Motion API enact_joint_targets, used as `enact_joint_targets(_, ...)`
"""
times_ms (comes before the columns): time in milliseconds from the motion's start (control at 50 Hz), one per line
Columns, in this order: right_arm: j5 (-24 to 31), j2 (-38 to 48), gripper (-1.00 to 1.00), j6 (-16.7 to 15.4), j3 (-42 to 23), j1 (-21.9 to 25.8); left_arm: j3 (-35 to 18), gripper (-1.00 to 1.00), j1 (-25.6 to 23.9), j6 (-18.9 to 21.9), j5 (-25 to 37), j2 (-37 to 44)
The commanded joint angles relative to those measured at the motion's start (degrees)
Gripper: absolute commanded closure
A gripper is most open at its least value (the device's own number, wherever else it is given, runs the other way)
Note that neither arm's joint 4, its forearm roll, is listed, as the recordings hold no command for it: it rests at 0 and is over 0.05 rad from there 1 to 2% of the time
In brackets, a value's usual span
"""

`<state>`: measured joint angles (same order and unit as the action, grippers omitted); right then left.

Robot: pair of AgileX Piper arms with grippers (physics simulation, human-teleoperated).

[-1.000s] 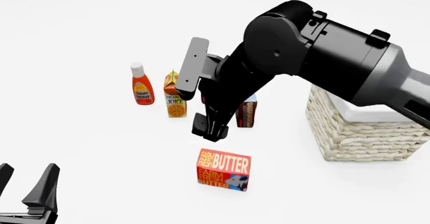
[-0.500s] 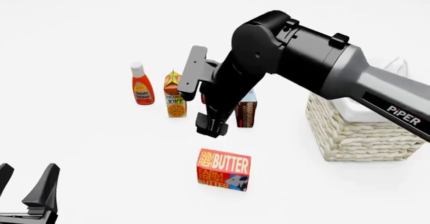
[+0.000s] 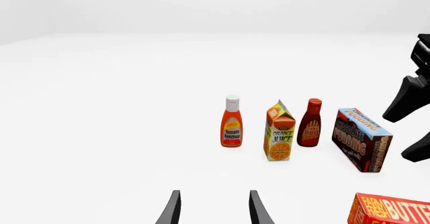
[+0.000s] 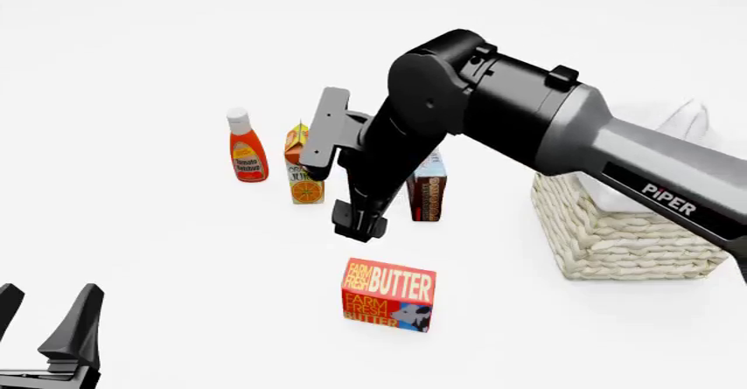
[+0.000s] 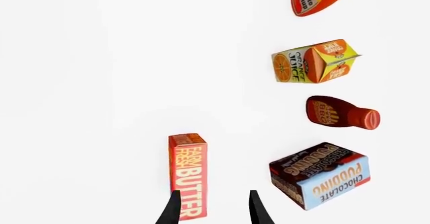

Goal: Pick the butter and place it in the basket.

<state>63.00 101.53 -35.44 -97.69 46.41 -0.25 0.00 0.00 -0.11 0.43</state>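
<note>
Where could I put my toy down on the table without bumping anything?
Lots of bare table lies left of the ketchup, and between the butter and the left tool. There is also a gap between the butter and the basket. It is crowded where the orange juice, pudding box and right tool cluster.

The right gripper (image 5: 212,207), fingers parted, is hovering over one end of the butter (image 5: 188,174), with the pudding box (image 5: 318,174), sauce bottle (image 5: 341,112) and juice carton (image 5: 313,61) lying beyond.
</note>
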Motion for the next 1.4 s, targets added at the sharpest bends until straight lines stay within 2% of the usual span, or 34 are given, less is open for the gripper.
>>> enact_joint_targets(20,-1.12,0.29,-1.00,0.31,0.89,0.80,0.00,-1.00,0.00,0.00,0.00,0.00)
enact_joint_targets(500,-3.27,-0.77,-1.00,1.83,3.72,3.28,0.00,-1.00,0.00,0.00,0.00,0.00)
enact_joint_targets(1400,-6.99,2.31,-1.00,2.06,5.62,2.70,0.00,-1.00,0.00,0.00,0.00,0.00)
